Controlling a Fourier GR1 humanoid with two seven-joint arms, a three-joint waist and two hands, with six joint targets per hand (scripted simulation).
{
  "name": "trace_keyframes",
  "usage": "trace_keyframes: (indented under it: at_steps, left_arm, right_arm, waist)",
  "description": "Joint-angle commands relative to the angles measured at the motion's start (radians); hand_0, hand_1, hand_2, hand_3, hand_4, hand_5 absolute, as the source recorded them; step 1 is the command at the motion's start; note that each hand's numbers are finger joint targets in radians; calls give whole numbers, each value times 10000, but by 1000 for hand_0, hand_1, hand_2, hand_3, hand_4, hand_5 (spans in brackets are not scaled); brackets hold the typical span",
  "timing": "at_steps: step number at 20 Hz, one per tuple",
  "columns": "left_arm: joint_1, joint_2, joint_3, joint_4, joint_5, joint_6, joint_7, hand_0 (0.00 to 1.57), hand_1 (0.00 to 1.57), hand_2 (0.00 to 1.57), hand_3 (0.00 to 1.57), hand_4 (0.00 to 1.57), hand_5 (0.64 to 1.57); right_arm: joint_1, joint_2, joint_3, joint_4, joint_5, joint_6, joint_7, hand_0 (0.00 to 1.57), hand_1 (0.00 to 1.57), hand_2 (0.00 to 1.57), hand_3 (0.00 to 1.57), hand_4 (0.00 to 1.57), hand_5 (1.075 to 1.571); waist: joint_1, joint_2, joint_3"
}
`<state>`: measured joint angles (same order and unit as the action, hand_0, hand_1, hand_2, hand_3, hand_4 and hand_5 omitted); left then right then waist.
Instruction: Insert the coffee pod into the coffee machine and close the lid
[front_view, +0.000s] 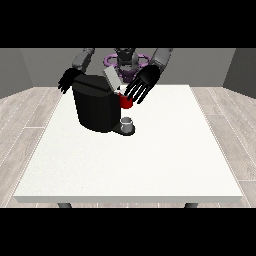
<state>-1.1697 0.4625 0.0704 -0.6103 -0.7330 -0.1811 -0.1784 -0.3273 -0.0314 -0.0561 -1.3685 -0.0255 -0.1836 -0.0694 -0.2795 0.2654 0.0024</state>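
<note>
White table (130, 165) is filling the near part of the front view, bare surface running up toward the machine. Next in, a small grey thing (128, 122) is sitting upright on the black base at the foot of the coffee machine (95, 102), at its right side in the view; can't tell if it's the pod or a cup, so the pod's location isn't something I can confirm from here. The machine is a black block standing on the table left of centre, tilted a bit toward the camera. Above the grey thing, a red thing at the machine (125, 101) is showing at the machine's upper right corner. The lid (111, 77) is standing up, a pale grey flap angling up and to the left off the machine's top, so it's not closed. The hand at the view's right (143, 83) is hanging just over the red thing, back of the hand toward the camera, fingers straight and spread, pointing down-left, holding nothing. Fingertips are overlapping the red thing in the view; can't tell if touching. Further back, the hand at the view's left (67, 80) is sitting beside the machine's upper left corner, fingers relaxed and slightly spread, pointing down, nothing in it. Robot torso (126, 60) is showing behind the machine at the far table edge, both arms reaching forward.
</note>
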Motion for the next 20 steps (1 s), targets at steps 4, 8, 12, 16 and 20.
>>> trace_keyframes:
  at_steps: [4,8,12,16,20]
  left_arm:
    - [68,67,-24,51,-179,-180,-34,0,0,0,0,0,1571]
    - [-16,-320,-118,-86,-207,-514,452,0,0,0,0,0,1571]
    - [291,-18,-44,-205,-210,-588,-39,0,0,0,0,0,1571]
    - [1087,-628,58,-334,-104,70,-86,0,0,0,0,0,1571]
    - [1593,-933,1101,-225,1196,-524,-13,0,0,0,0,0,1571]
  right_arm:
    - [-74,-18,-135,41,-108,-75,156,0,0,0,0,387,1571]
    - [222,-194,-296,568,-86,75,-354,0,0,0,0,416,1571]
    - [648,108,-78,585,-50,52,-710,0,0,0,0,381,1571]
    - [1081,302,152,322,-172,-259,-479,0,0,0,0,387,1571]
    - [1669,34,-290,254,-389,74,-406,0,0,0,0,424,1571]
  waist:
    - [136,-212,-23]
    - [254,-513,-20]
    - [531,-644,-21]
    - [707,-1231,-24]
    - [1143,-2369,-27]
